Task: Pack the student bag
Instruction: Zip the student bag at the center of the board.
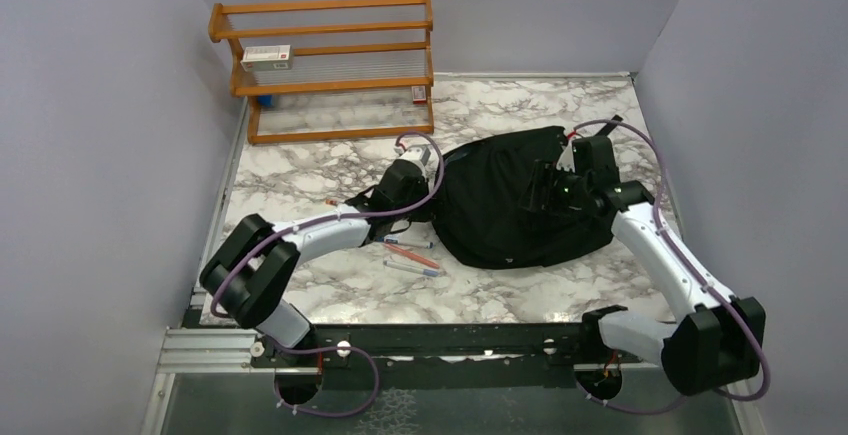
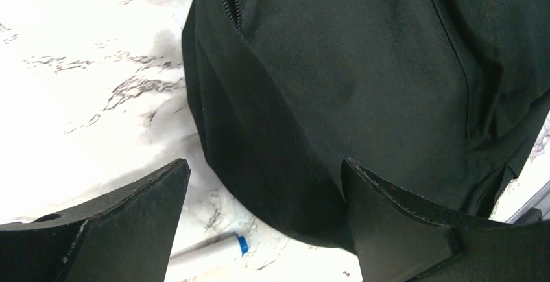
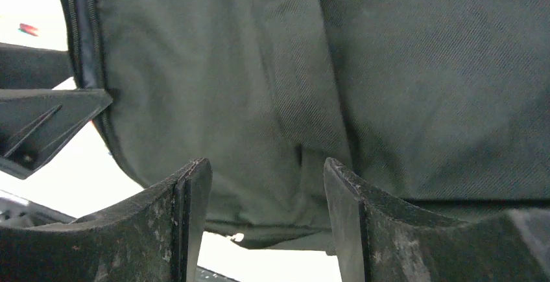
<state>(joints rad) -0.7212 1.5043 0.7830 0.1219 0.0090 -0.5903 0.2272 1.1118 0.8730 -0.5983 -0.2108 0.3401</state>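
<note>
The large black soft fabric backpack, the student bag (image 1: 510, 205), is lying flat on the white marble-patterned desk (image 1: 320, 180), right of centre, and both arms are crowding in on it. The left claw (image 2: 264, 165) is hovering at the bag's left edge with its jaws spread wide, gripping nothing. The right claw (image 3: 266, 164) is hanging over the bag's top fabric, jaws parted and empty too. To my eye they are bracketing the bag from two sides so that one can steady the fabric while the other works the zipper (image 2: 231, 0). What the bag is holding I cannot tell, as its mouth is not showing. Thin pens (image 1: 410, 248) are lying loose on the desk just beside the left arm, not yet packed. At the far edge, the wooden slatted rack (image 1: 330, 65) is carrying a small white box (image 1: 266, 54).
</note>
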